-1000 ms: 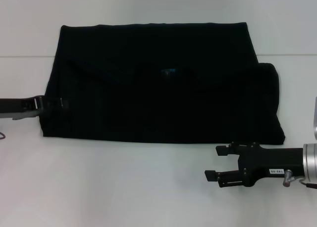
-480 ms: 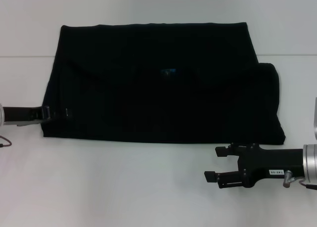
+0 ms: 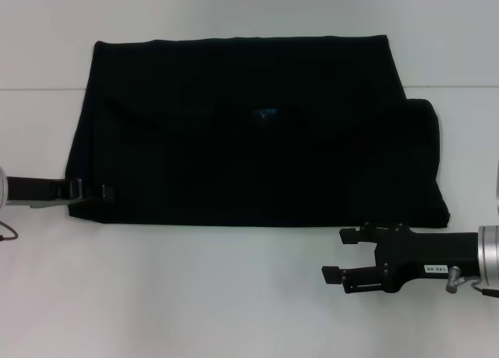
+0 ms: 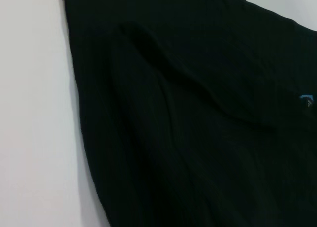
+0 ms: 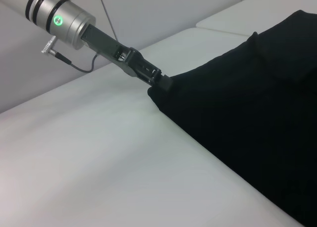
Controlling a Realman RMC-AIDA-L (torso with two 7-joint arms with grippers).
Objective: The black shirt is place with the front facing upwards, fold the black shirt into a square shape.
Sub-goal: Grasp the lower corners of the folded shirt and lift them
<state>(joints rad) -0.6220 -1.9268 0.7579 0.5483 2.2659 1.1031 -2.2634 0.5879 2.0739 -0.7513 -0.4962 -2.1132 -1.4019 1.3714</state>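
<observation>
black shirt point(image 3: 257, 132) lies flat on the white surface point(image 3: 195, 295), already folded into a wide rectangle; blue neck label point(image 3: 266, 114) shows near the middle, no lettering visible, so the front seems tucked inside or face down. right edge has a doubled-over flap bulging out, not yet square.

left gripper point(image 3: 92, 192) sits low at the shirt's near-left corner, jaws pushed into the hem; right wrist view shows the left gripper point(image 5: 157, 81) tip right at the cloth corner, which looks bunched there, so jaws are still open but closing on that corner, probably to lift it for a fold across. left wrist view is all black cloth with ridged folds.

right gripper point(image 3: 335, 256) hovers just off the near-right edge, apart from the cloth, jaws parted and holding nothing, likely waiting to take the matching corner.
</observation>
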